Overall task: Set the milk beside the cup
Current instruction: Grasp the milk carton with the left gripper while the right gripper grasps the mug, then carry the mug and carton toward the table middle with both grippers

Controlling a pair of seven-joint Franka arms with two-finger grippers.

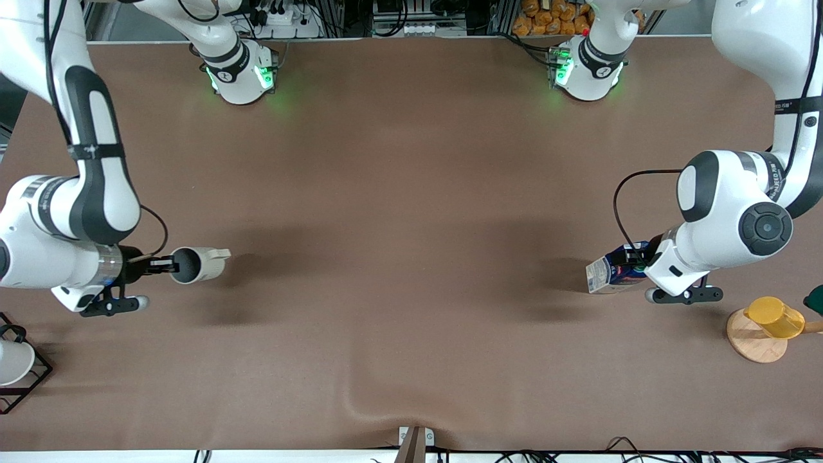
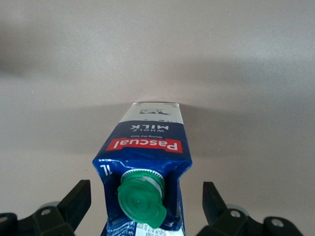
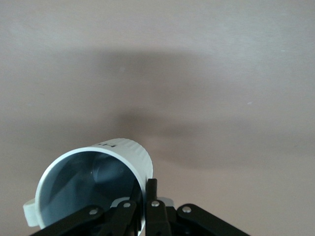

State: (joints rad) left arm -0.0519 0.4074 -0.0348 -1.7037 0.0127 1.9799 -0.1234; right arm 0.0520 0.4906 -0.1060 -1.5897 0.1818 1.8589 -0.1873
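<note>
In the front view the right gripper (image 1: 168, 264) is at the right arm's end of the brown worktop (image 1: 411, 193), pinching the rim of the cup (image 1: 198, 264), which is held up in the air with its grey mouth toward the gripper and casts a shadow on the cloth beneath it. At the left arm's end, the left gripper (image 1: 633, 260) is at the top of the milk (image 1: 611, 273), which stands upright on the worktop; the two things are well apart. Nearer the front camera, a yellow cup (image 1: 775, 317) sits on a round wooden base (image 1: 753, 337), and a plain white cup (image 1: 13, 361) rests in a black wire rack (image 1: 29, 379) at the right arm's end. In the left wrist view the milk (image 2: 145, 162) shows its green cap (image 2: 141, 200) and red label, and the black fingers (image 2: 74, 201) stand spread on either side of it, clear of its sides. In the right wrist view the fingers (image 3: 150, 206) are pressed on the wall of the cup (image 3: 93, 184), one inside the grey hollow and one outside.
</note>
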